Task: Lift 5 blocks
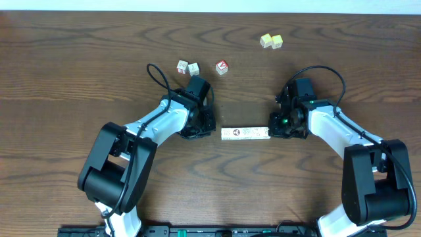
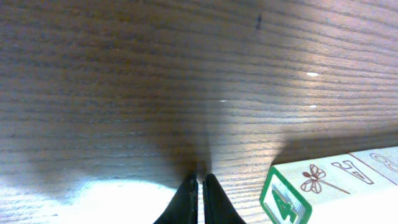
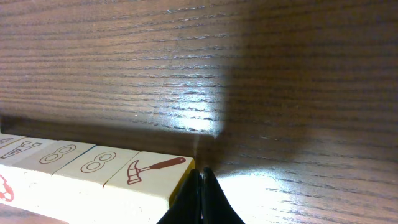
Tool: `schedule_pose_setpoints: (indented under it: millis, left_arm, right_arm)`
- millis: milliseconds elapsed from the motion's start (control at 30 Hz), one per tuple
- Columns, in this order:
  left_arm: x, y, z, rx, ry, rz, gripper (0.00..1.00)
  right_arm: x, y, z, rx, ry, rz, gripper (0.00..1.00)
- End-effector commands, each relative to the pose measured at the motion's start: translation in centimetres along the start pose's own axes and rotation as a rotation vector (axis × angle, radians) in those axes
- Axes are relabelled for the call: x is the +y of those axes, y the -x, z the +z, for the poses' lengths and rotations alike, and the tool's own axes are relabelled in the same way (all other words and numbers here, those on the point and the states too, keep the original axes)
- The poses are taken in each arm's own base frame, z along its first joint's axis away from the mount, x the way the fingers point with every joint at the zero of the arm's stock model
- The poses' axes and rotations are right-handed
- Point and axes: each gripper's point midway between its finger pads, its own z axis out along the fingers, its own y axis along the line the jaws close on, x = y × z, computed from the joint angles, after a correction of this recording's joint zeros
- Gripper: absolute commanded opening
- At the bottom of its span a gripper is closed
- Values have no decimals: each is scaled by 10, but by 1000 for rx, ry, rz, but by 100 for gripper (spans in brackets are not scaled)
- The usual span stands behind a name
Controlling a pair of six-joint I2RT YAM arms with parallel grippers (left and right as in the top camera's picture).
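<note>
Nearest me, a row of five blocks sits end to end between the two arms, low over the tabletop; I can't tell whether it rests on the wood. The left hand is closed on nothing, just beside the green-lettered end. The right hand, closed too, has its tips against the hammer-picture end. Farther back stand two whitish cubes, a red-and-white cube, then two pale yellow cubes.

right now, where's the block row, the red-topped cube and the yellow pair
block row (image 1: 245, 133): overhead view, middle of top
red-topped cube (image 1: 222, 66): overhead view, top face
yellow pair (image 1: 266, 41): overhead view, left cube's top
</note>
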Motion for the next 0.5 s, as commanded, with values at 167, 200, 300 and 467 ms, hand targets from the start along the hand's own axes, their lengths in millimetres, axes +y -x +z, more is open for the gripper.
schedule_pose_setpoints:
  millis: [167,200,300,467]
  left_arm:
    - [-17,-14,10,70,-100,49,7]
    - [-18,-16,10,73,-100,54,7]
    - [-23,-19,12,75,-101,70,7]
    - [-29,-18,13,61,-113,89,7]
  right_arm:
    - [5,-1,-1,-2,7,-9,1]
    - [5,-1,-1,-2,7,-9,1]
    - [5,-1,-1,-2,7,-9,1]
    - [5,-1,-1,-2,8,-9,1]
